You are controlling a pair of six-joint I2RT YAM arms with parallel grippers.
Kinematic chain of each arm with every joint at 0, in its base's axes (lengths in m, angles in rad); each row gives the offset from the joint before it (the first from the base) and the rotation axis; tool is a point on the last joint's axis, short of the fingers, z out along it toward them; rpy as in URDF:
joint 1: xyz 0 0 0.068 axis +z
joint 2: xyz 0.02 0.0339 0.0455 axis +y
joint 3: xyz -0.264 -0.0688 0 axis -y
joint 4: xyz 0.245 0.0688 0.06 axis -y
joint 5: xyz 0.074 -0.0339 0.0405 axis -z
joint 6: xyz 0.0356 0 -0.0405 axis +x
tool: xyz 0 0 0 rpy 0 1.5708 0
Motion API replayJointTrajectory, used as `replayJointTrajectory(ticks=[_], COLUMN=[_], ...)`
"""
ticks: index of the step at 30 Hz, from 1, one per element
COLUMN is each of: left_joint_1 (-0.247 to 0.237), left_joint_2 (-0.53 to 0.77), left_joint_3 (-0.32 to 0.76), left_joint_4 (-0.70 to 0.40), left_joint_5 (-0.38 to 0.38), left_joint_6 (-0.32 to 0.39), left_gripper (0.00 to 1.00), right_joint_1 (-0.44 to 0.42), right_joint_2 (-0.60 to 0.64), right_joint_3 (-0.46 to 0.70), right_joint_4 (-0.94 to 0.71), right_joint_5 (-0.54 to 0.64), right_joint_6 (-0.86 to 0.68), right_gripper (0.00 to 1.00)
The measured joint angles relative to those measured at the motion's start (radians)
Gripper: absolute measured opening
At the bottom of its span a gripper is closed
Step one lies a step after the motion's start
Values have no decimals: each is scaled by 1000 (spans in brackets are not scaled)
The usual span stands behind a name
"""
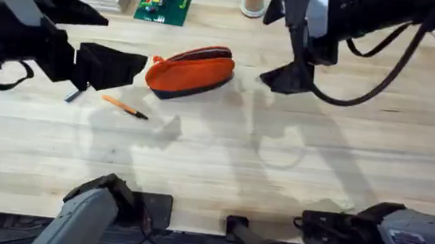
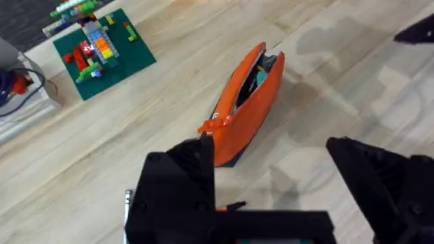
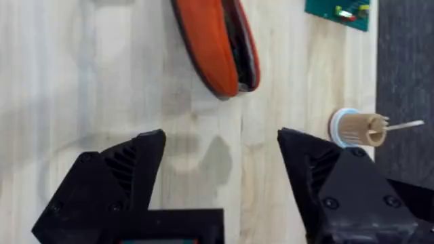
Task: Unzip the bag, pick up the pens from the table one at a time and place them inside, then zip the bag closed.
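The bag (image 1: 191,71) lies unzipped on the counter (image 1: 275,184) between both spread, empty hands: left hand (image 1: 115,66) near its zipper-pull end, right hand (image 1: 286,79) beyond the other. An orange pen (image 1: 125,107) lies just beside the left hand.

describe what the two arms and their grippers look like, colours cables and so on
Both arms are black with pale grey link covers near their bases. The left gripper and the right gripper are matte black, with angular, blocky jaws; the right one's show ribbed inner faces and small screws. A black cable loops along the right arm, and a white label with small print sits on its grey base cover.
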Motion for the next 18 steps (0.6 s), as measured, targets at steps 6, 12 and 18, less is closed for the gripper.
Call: replayJointTrajectory(ticks=[6, 12, 18], left_joint_1=[0, 0, 0], left_joint_2=[0, 0, 0], left_joint_3=[0, 0, 0], left_joint_4=[0, 0, 0], left_joint_5=[0, 0, 0], left_joint_6=[-14, -14, -17], left_gripper=[995, 995, 995], right_joint_1=[34, 76, 114], right_joint_2=[0, 0, 0], right_joint_3=[0, 0, 0], right_joint_4=[-9, -1, 13], right_joint_5=[0, 0, -2], right_joint_6=[-15, -43, -98], right_gripper=[927, 87, 31])
